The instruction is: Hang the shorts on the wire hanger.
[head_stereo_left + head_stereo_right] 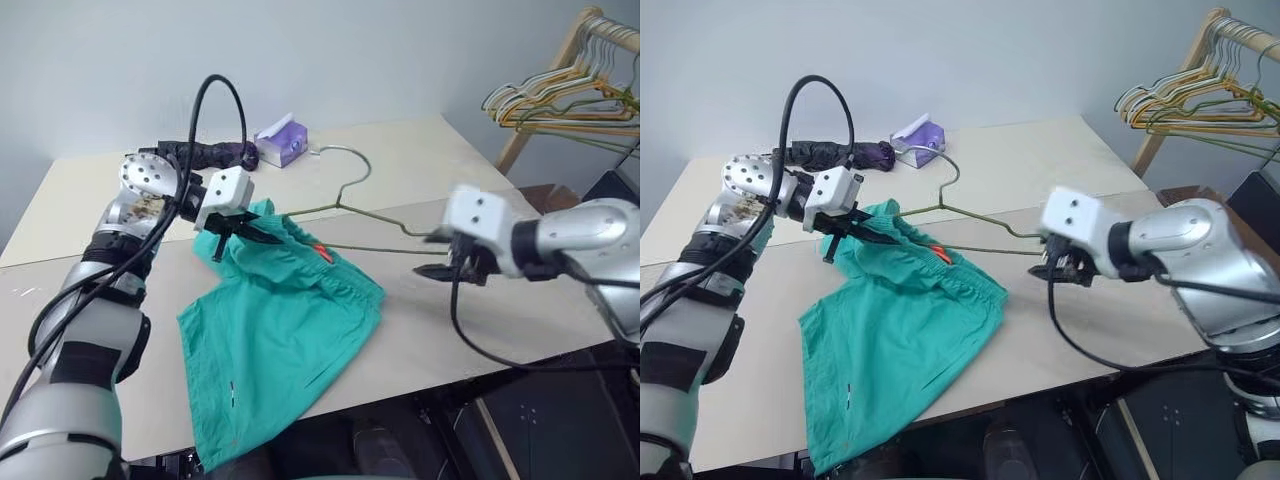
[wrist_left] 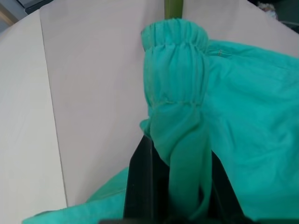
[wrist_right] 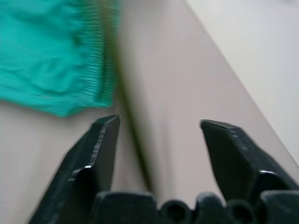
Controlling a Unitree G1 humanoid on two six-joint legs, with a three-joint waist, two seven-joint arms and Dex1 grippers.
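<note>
— Teal-green cloth, that is the shorts (image 1: 275, 345); where do they lie?

— Spread on the pale tabletop (image 1: 90, 190), one leg hanging over its near edge. The gathered waistband is lifted at the far corner, bunched between the black fingers (image 2: 140, 186) of the left pincer (image 1: 245, 232), which is clamped tight on that fold.

— And the wire hanger (image 1: 350, 195)?

— It is held up above the tabletop just past the shorts, hook curving toward the far side. One end of its thin triangular body runs into the raised waistband beside the left pincer; the wrist view there shows an olive rod going into the gathered elastic. The other end reaches toward the right pincer (image 1: 447, 260).

— Is the right pincer holding it?

— No. Its two fingers (image 3: 100, 149) stand wide apart with nothing pinched, hovering over bare tabletop close to the hanger's end; a blurred thin line runs between them, and the waistband edge lies just beyond.

— Anything else about?

— A purple tissue pack (image 1: 282, 140) and a dark rolled bundle (image 1: 205, 153) sit at the far side of the tabletop. A wooden rack (image 1: 560, 70) with a bunch of hangers (image 1: 560, 100) stands off to the right.
</note>
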